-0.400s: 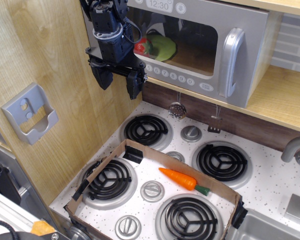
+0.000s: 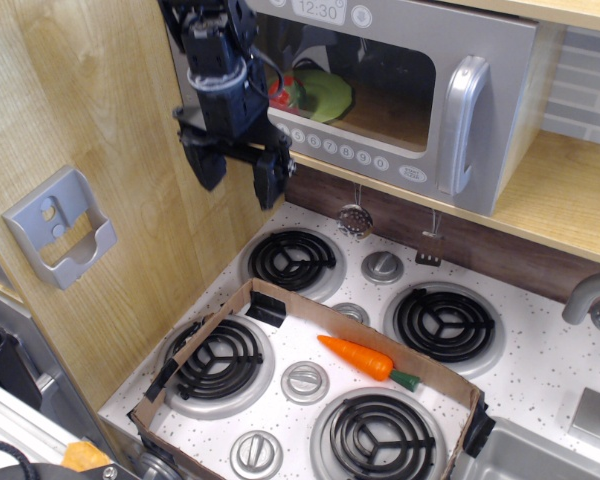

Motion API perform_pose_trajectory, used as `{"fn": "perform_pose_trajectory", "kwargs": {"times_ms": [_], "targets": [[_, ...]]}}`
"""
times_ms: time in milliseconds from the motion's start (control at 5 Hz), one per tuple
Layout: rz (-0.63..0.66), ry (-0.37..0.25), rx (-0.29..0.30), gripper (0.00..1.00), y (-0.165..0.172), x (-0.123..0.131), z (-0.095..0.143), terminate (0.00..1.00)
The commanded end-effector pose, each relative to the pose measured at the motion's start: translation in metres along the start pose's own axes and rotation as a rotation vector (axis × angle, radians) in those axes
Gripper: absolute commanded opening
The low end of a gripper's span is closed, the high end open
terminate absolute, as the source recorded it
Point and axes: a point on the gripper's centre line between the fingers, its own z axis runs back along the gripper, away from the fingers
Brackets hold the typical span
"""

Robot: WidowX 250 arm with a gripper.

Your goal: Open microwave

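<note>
The gripper (image 2: 239,172) hangs at the upper left, its two black fingers (image 2: 267,178) pointing down and spread apart with nothing between them. It sits in front of the left end of the microwave (image 2: 480,40), well apart from the handle (image 2: 464,122), which stands upright near the door's right edge. The microwave rests on a wooden shelf (image 2: 560,200) at the top of the view; its door looks shut, with a green and red item (image 2: 315,93) visible through the window, a row of round buttons (image 2: 345,150) along the bottom and a clock (image 2: 318,10) reading 12:30 above. Below lies a speckled stovetop (image 2: 540,370) with four black burners and silver knobs. A low cardboard frame (image 2: 280,305) sits on the stovetop around the front burners, and a carrot (image 2: 365,360) lies inside it behind the right one. A grey bracket (image 2: 60,228) is fixed to the wooden panel on the left.
</note>
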Motion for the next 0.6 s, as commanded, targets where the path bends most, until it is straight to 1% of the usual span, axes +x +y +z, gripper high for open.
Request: {"fn": "perform_pose_trajectory", "kwargs": {"times_ms": [0,200,400], "targets": [[-0.012,-0.091,-0.082,1.00,-0.030,0.000,0.015,0.00],[0.019,-0.113,-0.104,1.00,-0.048,0.004,0.022,0.00],[0.035,-0.142,-0.091,1.00,-0.072,0.012,0.045,0.00]]}}
